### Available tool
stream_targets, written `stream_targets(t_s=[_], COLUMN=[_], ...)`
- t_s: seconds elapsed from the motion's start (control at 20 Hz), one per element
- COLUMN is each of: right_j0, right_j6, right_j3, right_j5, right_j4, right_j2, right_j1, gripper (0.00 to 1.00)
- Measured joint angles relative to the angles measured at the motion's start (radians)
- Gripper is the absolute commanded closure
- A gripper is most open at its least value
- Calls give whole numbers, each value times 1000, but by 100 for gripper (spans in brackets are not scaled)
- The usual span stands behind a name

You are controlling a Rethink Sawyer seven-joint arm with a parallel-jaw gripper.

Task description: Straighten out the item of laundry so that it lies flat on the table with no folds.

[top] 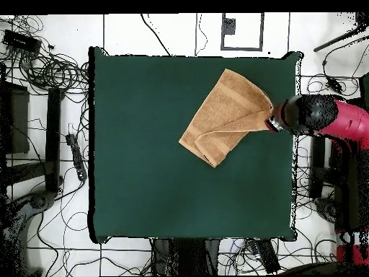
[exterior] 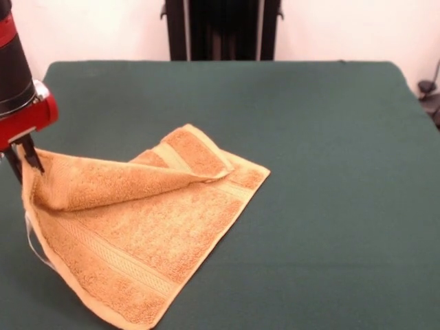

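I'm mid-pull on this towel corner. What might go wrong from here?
1. The gripper holds the towel only by a thin corner, so it may slip out before the fold opens.
2. That corner is near the table edge; pulling further outward could drag the towel off.
3. The folded flap still overlaps the middle, so letting go now would probably leave a crease.
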Motion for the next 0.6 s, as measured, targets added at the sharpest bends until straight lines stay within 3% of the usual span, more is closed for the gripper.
stream_targets(t_s=[0.3, 0.6], right_j0=[-40, -56], right_j6=[-161, -398], right_j3=[0, 0], right_j5=[0, 0], right_j4=[-4, -17], right_j2=[59, 76], right_j1=[26, 40], gripper=[100, 100])
